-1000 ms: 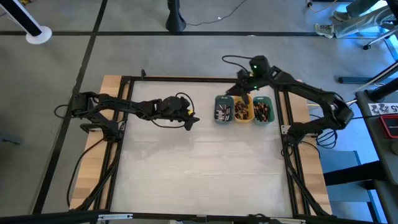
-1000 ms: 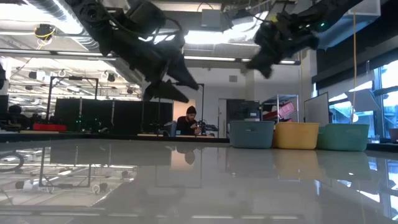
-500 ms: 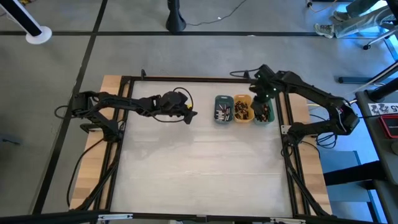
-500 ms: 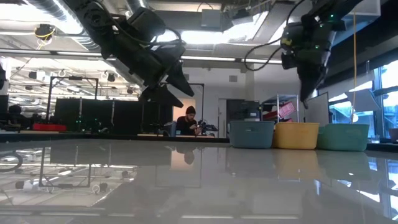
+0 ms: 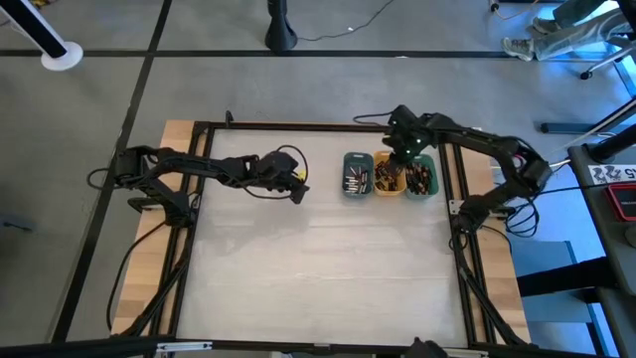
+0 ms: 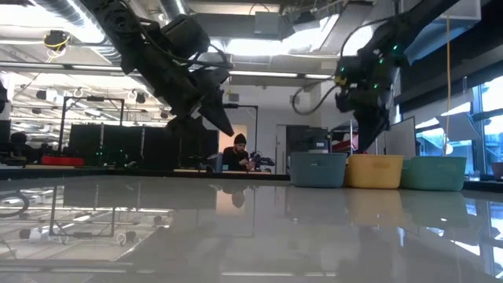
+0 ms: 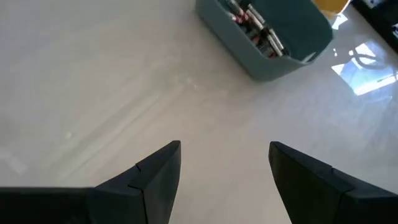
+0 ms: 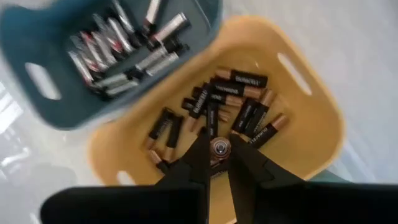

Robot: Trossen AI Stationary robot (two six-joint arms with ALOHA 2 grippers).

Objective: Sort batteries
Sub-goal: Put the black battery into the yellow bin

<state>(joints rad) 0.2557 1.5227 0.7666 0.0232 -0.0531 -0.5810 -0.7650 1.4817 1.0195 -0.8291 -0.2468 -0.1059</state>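
Right hand point(image 8: 215, 163) is over the orange tray point(image 8: 311, 140), its fingers pinched shut on a single battery point(image 8: 219, 149) that we see end-on, so its long axis runs straight along the fingers and points down into the tray. Directly beyond that cell lies the loose pile of dark, copper-tipped batteries point(image 8: 233, 109) on the orange tray's floor, lying flat at every angle. That's the relation that matters here: cell upright in the grip, pile flat right beneath it, so by my read a release over this tray drops it among its own kind.

Next door, the slate-blue tray point(image 8: 43, 106) holds the silvery, red-marked batteries point(image 8: 121, 43), touching the orange tray's wall. From above, the right hand point(image 5: 405, 151) sits over the middle of the tray row, with the green tray point(image 5: 429, 189) on the other side of the orange one.

Left hand point(image 7: 225, 163) hangs well apart over bare desk point(image 7: 93, 81), jaws spread wide and holding nothing, the slate-blue tray out ahead of it. The right arm is clearly the nearer one for this job
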